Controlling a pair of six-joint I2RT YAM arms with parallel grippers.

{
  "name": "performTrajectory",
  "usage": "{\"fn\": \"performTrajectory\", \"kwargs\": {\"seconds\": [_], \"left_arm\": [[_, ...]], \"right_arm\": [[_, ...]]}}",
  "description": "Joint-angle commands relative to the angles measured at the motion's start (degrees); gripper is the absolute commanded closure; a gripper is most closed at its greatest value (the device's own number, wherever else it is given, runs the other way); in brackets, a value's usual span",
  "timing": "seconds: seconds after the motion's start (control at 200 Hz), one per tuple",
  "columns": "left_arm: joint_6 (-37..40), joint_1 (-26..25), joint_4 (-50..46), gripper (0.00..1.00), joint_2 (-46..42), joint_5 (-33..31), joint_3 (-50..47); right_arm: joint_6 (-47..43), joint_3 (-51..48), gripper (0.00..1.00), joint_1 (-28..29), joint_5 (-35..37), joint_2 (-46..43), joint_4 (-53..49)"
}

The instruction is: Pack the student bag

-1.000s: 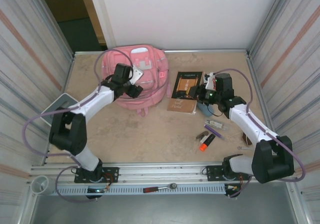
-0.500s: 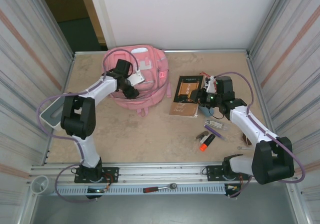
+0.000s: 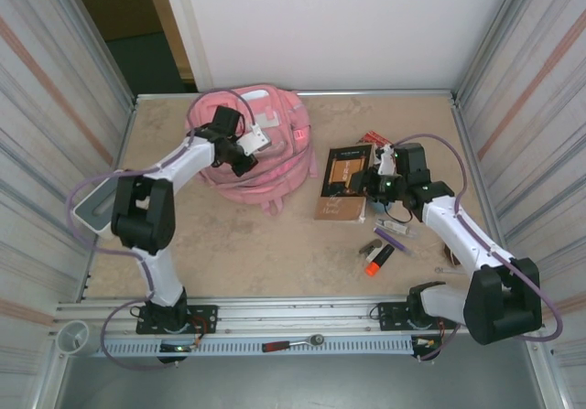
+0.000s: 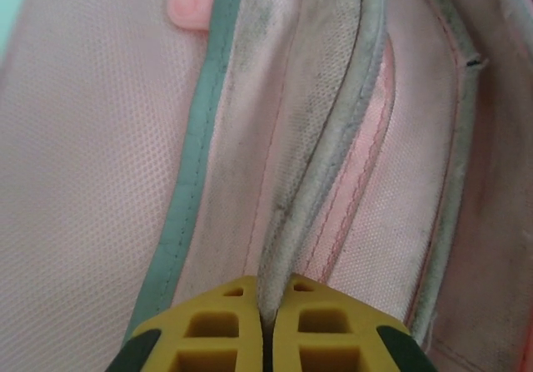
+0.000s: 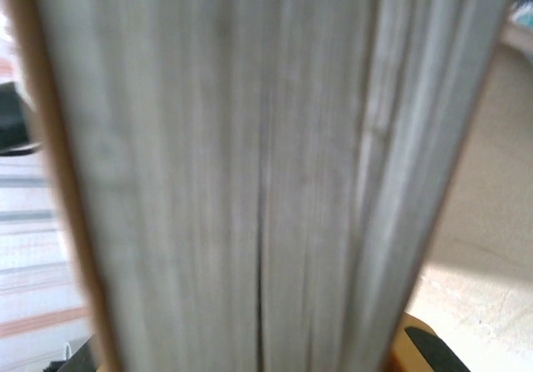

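The bag (image 3: pixel 275 153) is laid flat at the back left of the table (image 3: pixel 256 244), with its far end close against the rear rim below the back wall (image 3: pixel 339 25). The table is closed in by ribbed metal side walls (image 3: pixel 55 107) on the left and right, and its near edge is bounded by a rail (image 3: pixel 302 313). A broad stretch of bare tabletop is left between the bag and that rail.

The left gripper (image 3: pixel 245 160) is set on top of the bag. In the left wrist view the gripper (image 4: pixel 268 301) is seen pinched tight, its yellow tips pressed together on a grey-edged seam (image 4: pixel 333 156) of the pink fabric (image 4: pixel 100 181).

The right gripper (image 3: pixel 371 185) is closed on the right edge of a brown book (image 3: pixel 341 180), which is held just beside the bag's right side. In the right wrist view the blurred page edges of the book (image 5: pixel 233 172) are seen close up.

Small items are clustered in front of the book: an orange-capped marker (image 3: pixel 379 260) and a purple pen (image 3: pixel 392 239). A grey slab (image 3: pixel 99 203) is propped at the left edge, and a wrench (image 3: pixel 293 343) is lying on the frame below the rail.

Print is carried on the book's cover, but it is too small to be read.
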Motion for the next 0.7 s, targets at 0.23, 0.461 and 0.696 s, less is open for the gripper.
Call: {"fn": "performTrajectory", "kwargs": {"seconds": [0.23,0.461,0.696], "left_arm": [[-21.25,7.54,21.91,1.00,-19.99,28.02,-8.41],[-23.54,10.81,24.12,1.00,-20.27,35.47,-7.74],[-21.59,11.89,21.88,1.00,-18.91,37.51,-6.74]], "right_arm": [[19.53,0.99,1.00,15.73,-0.02,7.72,24.65],[28.43,9.47,1.00,19.44,5.17,24.21,37.30],[32.23,26.43,1.00,20.75,6.98,43.18,43.15]]}}
